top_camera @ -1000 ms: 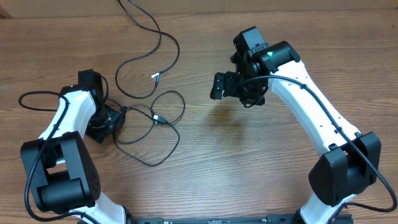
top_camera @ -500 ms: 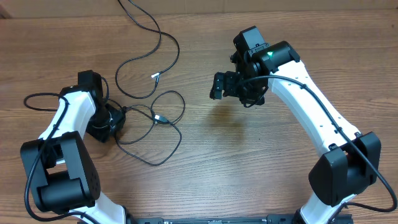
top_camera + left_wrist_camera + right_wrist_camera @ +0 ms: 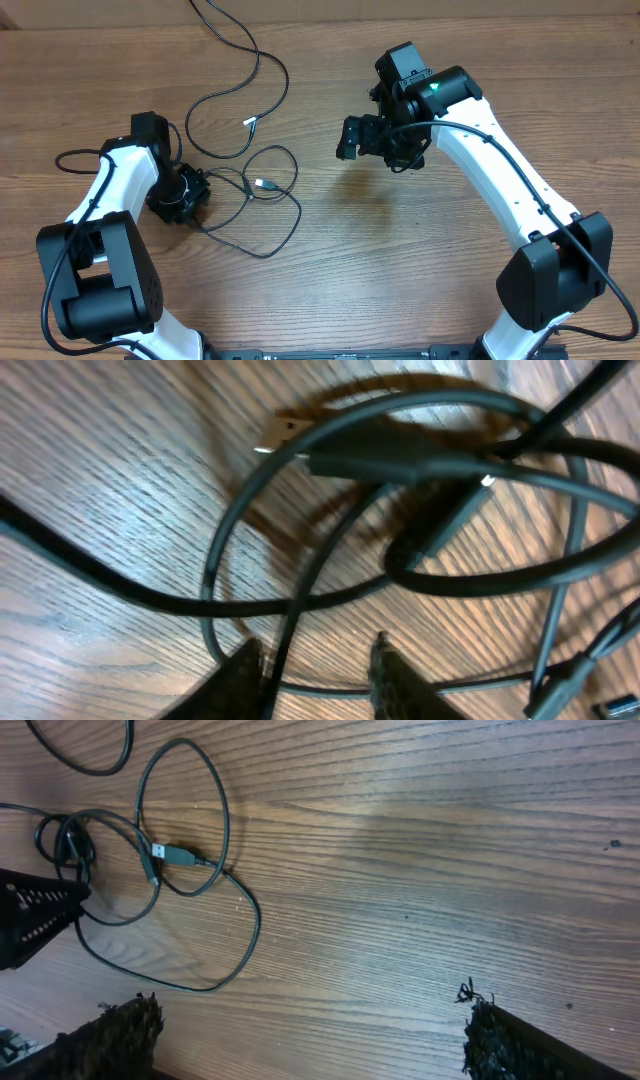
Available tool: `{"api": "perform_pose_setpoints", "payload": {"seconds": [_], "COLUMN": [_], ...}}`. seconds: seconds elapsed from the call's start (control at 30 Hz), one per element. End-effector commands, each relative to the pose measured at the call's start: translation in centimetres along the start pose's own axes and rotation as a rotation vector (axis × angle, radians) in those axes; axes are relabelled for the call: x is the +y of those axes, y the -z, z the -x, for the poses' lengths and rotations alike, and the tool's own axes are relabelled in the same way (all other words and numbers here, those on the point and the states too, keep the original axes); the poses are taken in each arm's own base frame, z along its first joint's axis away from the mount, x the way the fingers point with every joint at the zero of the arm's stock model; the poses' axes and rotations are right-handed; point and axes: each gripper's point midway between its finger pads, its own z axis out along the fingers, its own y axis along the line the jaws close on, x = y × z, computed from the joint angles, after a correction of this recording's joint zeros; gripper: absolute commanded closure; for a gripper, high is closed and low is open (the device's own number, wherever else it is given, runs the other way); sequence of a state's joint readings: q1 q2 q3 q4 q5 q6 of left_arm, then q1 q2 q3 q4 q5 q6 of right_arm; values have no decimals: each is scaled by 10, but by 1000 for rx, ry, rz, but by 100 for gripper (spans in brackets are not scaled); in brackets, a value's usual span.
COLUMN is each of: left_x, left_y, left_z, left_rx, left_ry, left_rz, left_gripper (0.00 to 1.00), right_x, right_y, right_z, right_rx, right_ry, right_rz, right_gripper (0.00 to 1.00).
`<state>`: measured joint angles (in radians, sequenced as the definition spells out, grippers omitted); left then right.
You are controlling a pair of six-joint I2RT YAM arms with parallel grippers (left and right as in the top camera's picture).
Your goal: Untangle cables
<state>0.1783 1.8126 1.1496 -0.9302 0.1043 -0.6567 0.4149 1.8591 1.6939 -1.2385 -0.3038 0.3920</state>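
- Shifted over the last second: the left claw [image 3: 198,190] has edged toward the USB plug [image 3: 263,185], and the plug has slid slightly right.
- Also shifted: the big loop below the plug has swung rightward, and the cord loop far left of the plug has drawn in closer.
- Unmoved: the right claw [image 3: 372,140], up and right of the plug.
- Cables [image 3: 232,205]: thin black cords lying on the wood table [image 3: 400,270].
- Tangle: crossed and overlapping strands sit just left of the plug, at the left claw's tip. The left wrist view shows several cords stacked over one another there.
- Loops: one rounded loop rings the plug. A larger loop hangs below it, flat on the table.
- Loose cord: a further cord runs above the plug to the table's far edge. It curls round to a small white plug [image 3: 250,122], which lies well above the USB plug and apart from the tangle.
- USB plug: silvery tip, flat on the wood, pointing left toward the tangle.
- Left claw: low over the tangle, jaws narrow but not closed. One strand runs between the fingertips [image 3: 238,678], against one tip and clear of the other, so it is not pinched.
- Right claw: jaws wide apart, holding nothing, hovering over bare wood right of the plug and well apart from every cord.
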Motion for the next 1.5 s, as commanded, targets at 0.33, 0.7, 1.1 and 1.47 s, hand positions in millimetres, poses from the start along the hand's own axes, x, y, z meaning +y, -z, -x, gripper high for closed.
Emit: {"api": "perform_pose_setpoints", "payload": {"seconds": [0.33, 0.7, 1.1, 1.47], "left_x": [-19, -69, -68, -72], "left_y": [61, 268, 392, 409], "left_z": [3, -29, -106, -113], "left_rx": [-10, -335, -696, -746], "left_ry": [-108, -303, -577, -572], "left_rz": [-50, -433, -737, -790], "left_gripper": [96, 96, 96, 96], "right_x": [2, 2, 2, 44], "right_y": [-3, -3, -3, 4], "right_z": [-4, -4, -4, -23], "right_rx": [16, 17, 15, 111], "right_ry": [3, 3, 3, 161], "right_rz": [7, 7, 8, 262], "right_gripper": [3, 3, 3, 10]}}
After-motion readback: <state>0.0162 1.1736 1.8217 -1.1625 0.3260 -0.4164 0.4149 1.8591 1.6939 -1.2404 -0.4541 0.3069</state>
